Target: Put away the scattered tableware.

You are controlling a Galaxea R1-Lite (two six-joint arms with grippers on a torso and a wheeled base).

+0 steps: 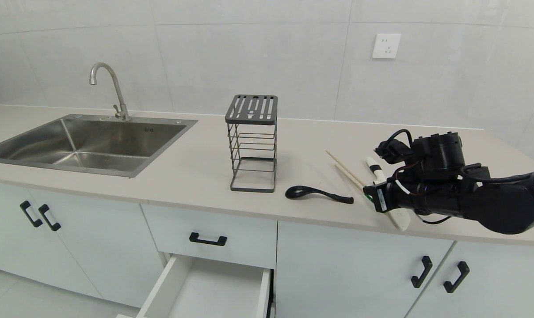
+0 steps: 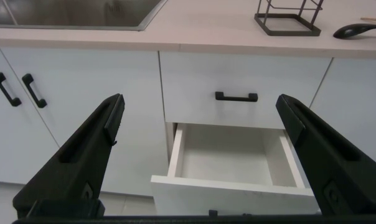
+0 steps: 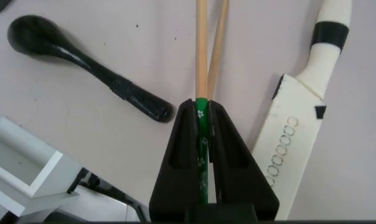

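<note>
Right gripper [image 3: 203, 106] pinched shut on green end of chopsticks [image 3: 202, 50], which stretch ahead of it along counter [image 3: 82, 124]. We judge them light, stiff, smooth: prone to scissor, so pinch both together. Left gripper [image 2: 199, 102] spread wide, empty, facing open drawer [image 2: 231, 186].

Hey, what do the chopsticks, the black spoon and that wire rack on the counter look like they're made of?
The chopsticks look like bamboo or wood: pale matte shafts with green painted ends. The spoon is glossy black, perhaps plastic or lacquered; its look leaves that open. The rack seems to be dark grey coated metal, judging by its thin straight bars.
</note>
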